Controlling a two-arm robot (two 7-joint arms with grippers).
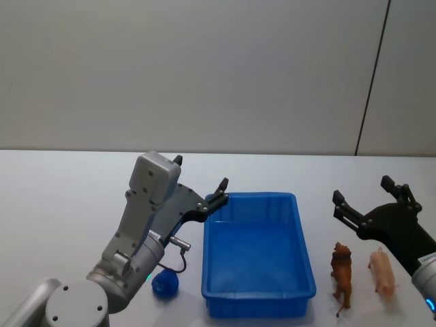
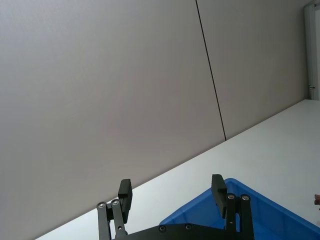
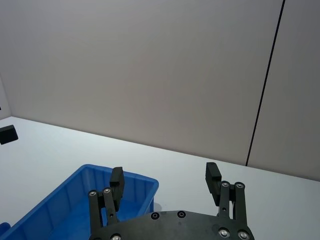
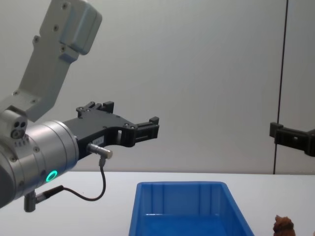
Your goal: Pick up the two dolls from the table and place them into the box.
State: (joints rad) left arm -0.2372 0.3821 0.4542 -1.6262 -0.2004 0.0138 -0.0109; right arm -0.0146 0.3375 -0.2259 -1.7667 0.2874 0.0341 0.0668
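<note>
Nearest of all, low at the robot's left, sits the grey left arm (image 1: 139, 238), one of two arms at work. Just beside its base a single small blue lump (image 1: 164, 283) lies on the white table (image 1: 54, 204); what it is cannot be made out, perhaps a crumpled scrap.

One bright blue box (image 1: 259, 296) stands in the middle of the table, long side running away from the robot, its floor showing plain blue. To its right stand the two dolls, both on the table and outside the box. The reddish-brown doll (image 1: 342, 272) is upright on its legs, just beside the box's right wall but apart from it. The pale pink doll (image 1: 382, 271) stands just to the right of that one, not touching it.

Farther back are two tools, both held above the table. The left tool (image 1: 201, 172) hangs over the box's far left corner, its fingers spread wide with nothing between them; the left wrist view shows the same wide gap (image 2: 171, 186) above the box (image 2: 270, 215). The right tool (image 1: 362, 189) hovers beyond the two dolls, also spread wide and empty, as its own wrist view confirms (image 3: 165, 173).

Behind everything rises a plain grey wall (image 1: 204, 68) with one dark vertical seam.
</note>
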